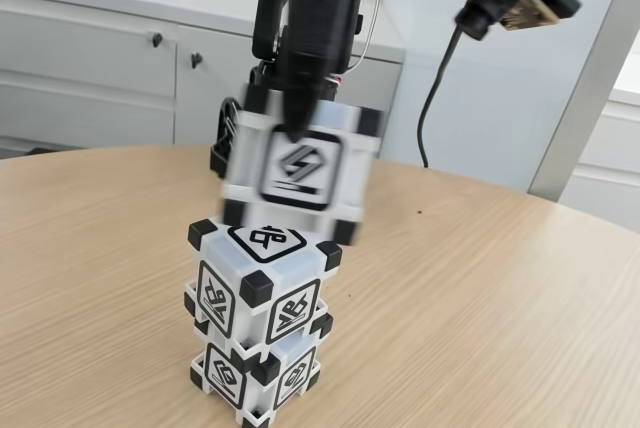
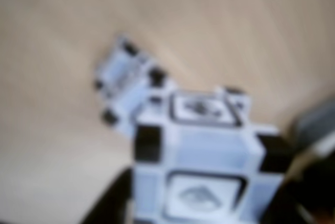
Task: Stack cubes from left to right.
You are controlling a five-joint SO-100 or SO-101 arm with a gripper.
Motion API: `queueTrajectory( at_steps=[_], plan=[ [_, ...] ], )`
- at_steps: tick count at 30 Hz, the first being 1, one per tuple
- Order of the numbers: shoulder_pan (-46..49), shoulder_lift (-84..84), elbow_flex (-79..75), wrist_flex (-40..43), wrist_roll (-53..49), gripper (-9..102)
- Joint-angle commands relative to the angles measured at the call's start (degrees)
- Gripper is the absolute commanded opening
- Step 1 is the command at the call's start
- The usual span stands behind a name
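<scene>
Three cubes [image 1: 262,293] [image 1: 250,373] [image 1: 300,163] (all alike), one wooden table [image 1: 500,298].

In the fixed view the black arm [image 1: 305,8] comes down from the top edge, wrist pointing almost straight down; its gripper [image 1: 290,133] is clamped on a cube [image 1: 300,168], one dark finger lying across the cube's front face

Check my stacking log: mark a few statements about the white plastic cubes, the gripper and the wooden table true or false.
1. Two white plastic cubes with black corners, the lower cube and the middle cube, stand stacked on the wooden table. True.
2. The black gripper is empty. False: it holds the third cube.
3. The third cube hangs above the stack. True.
4. The third cube lies on the table. False: it is held off the table.
</scene>
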Motion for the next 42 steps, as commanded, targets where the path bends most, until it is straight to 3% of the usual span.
queueTrajectory(
  at_steps=[1, 20, 24, 42],
  plan=[
    [3.5, 1.1, -1.1, 0.1, -0.3, 15],
    [3.7, 1.2, -1.1, 0.3, -6.5, 15],
    [3.7, 1.2, -1.1, 3.5, -9.7, 15],
    [0.2, 0.0, -1.1, 4.8, -11.3, 17]
  ],
)
